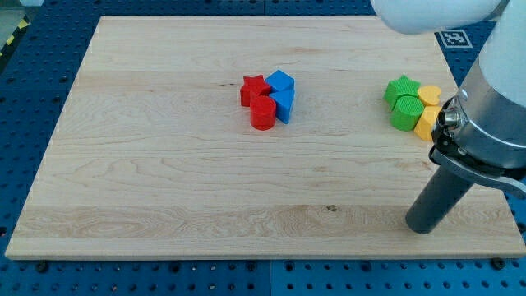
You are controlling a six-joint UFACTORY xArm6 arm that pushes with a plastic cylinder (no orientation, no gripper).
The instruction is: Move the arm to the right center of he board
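My tip (424,228) rests on the wooden board (164,164) near its lower right corner, below the green and yellow blocks. A green star block (400,89) and a green cylinder (405,113) sit at the right side, touching a yellow block (429,94) and a second yellow block (426,123) beside them. Near the middle top, a red star (254,89), a red cylinder (263,113), a blue block (281,81) and a second blue block (284,104) form a tight cluster. The arm's body hides the board's right edge.
The arm's grey and white housing (493,107) fills the view's right side above the rod. A blue pegboard table (33,123) surrounds the board. A black-and-white marker tag (454,38) lies off the top right corner.
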